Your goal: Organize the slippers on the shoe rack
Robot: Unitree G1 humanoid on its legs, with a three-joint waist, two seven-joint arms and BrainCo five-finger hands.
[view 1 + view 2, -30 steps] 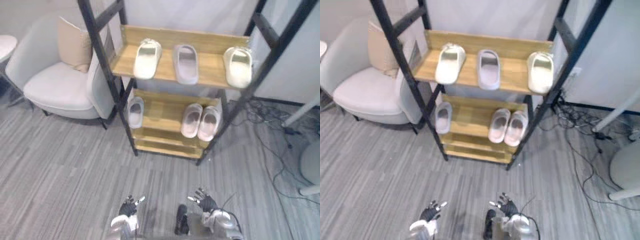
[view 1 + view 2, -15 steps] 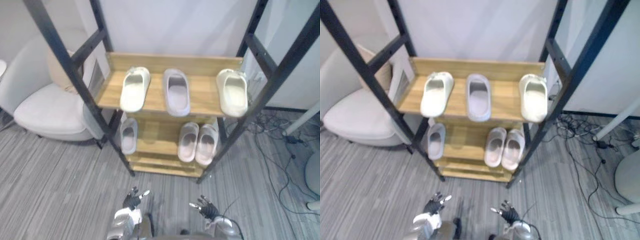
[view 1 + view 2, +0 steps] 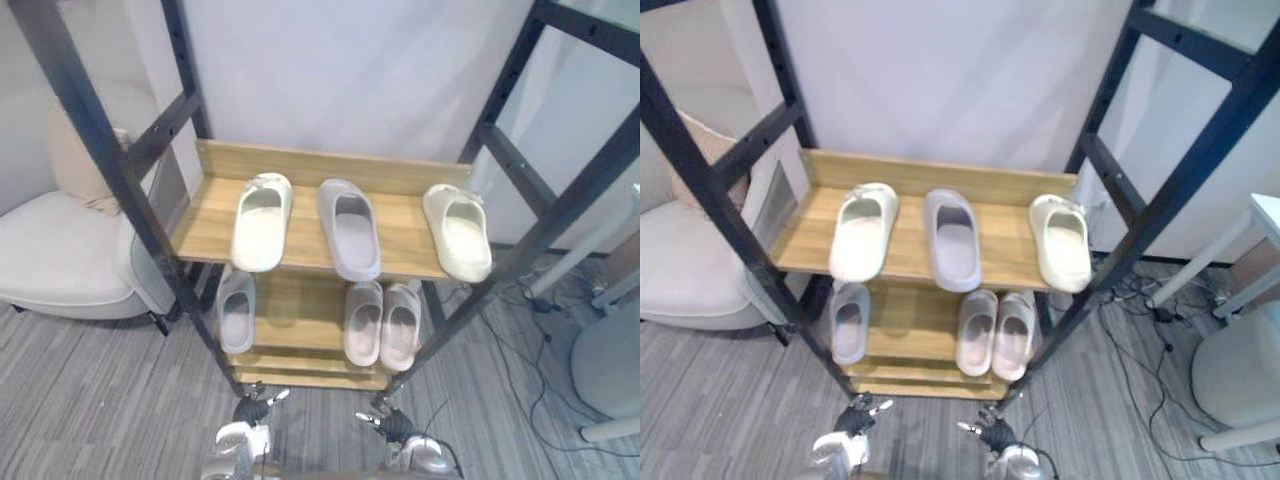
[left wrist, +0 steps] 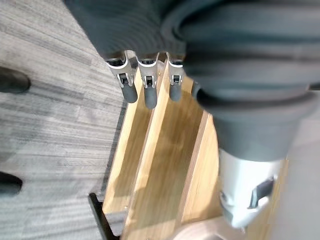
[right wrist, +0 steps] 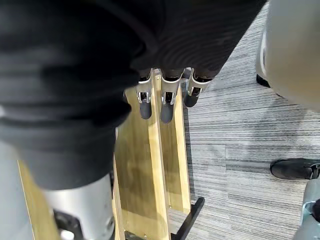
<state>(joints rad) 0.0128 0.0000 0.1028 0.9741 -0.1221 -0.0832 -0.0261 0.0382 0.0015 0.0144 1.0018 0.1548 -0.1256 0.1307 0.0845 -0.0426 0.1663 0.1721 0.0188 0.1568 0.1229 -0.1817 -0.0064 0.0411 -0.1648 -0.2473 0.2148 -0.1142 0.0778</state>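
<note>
The shoe rack (image 3: 300,160) has a black frame and wooden shelves. Its upper shelf holds a cream slipper (image 3: 260,220) on the left, a grey slipper (image 3: 350,228) in the middle and another cream slipper (image 3: 458,232) on the right. One shelf lower, a single grey slipper (image 3: 235,310) lies left and a pale pink pair (image 3: 380,324) lies right. My left hand (image 3: 250,412) and right hand (image 3: 388,425) hang low in front of the rack's foot, both open and empty. In the wrist views the straight fingers (image 4: 150,95) (image 5: 167,107) hover over the bottom wooden slats (image 4: 165,165).
A pale armchair (image 3: 50,250) with a beige cushion (image 3: 75,165) stands left of the rack. Cables (image 3: 540,300) trail over the grey floor on the right, near a white round base (image 3: 610,370).
The camera has come closer to the rack and tipped up, so the rack looks larger. The slippers lie as before. Both hands stay low, open and empty.
</note>
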